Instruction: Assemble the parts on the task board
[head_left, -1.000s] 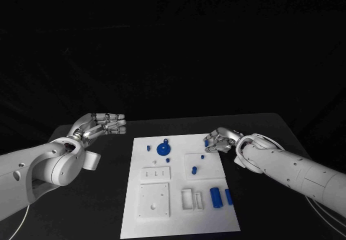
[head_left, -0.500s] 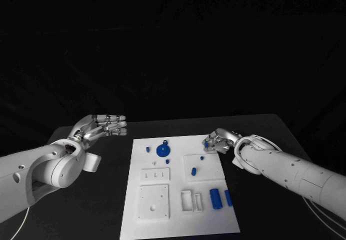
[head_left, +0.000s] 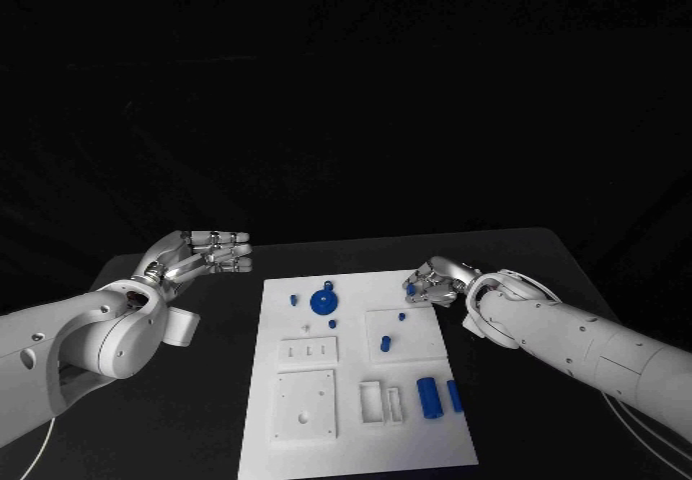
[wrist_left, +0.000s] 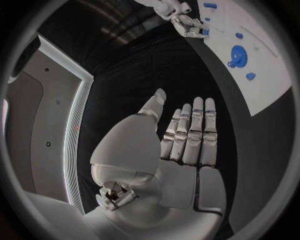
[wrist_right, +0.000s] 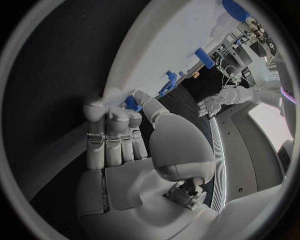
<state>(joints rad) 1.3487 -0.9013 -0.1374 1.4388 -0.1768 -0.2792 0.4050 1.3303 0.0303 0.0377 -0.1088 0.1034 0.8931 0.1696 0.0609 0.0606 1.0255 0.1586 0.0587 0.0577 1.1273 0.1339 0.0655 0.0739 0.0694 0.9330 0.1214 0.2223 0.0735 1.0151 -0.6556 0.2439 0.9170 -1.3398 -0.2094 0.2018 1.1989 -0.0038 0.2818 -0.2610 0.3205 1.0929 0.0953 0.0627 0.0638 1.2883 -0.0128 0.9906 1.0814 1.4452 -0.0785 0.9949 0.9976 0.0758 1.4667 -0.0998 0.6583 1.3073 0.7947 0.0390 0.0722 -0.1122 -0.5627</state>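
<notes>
The white task board (head_left: 361, 440) lies in the middle of the black table. On it are a blue round disc (head_left: 325, 298), a few small blue pegs (head_left: 387, 343) and two blue cylinders (head_left: 428, 396). My right hand (head_left: 440, 280) hovers at the board's far right corner and pinches a small blue part (head_left: 413, 290) between thumb and fingertips. The right wrist view shows that small blue part (wrist_right: 131, 102) at the fingertips (wrist_right: 112, 115). My left hand (head_left: 202, 255) is held left of the board, off it, fingers straight and side by side, holding nothing. In its own wrist view the left hand (wrist_left: 181, 145) is flat.
White raised blocks with slots and holes (head_left: 309, 400) sit on the board's near half. In the left wrist view the board (wrist_left: 269, 75) and the blue disc (wrist_left: 237, 52) show beyond the fingers, with my right hand (wrist_left: 181, 20) farther off. Bare black table (head_left: 188, 400) lies on both sides.
The right hand has stayed put over the board's far right corner with the small blue part. The left hand has barely shifted.
</notes>
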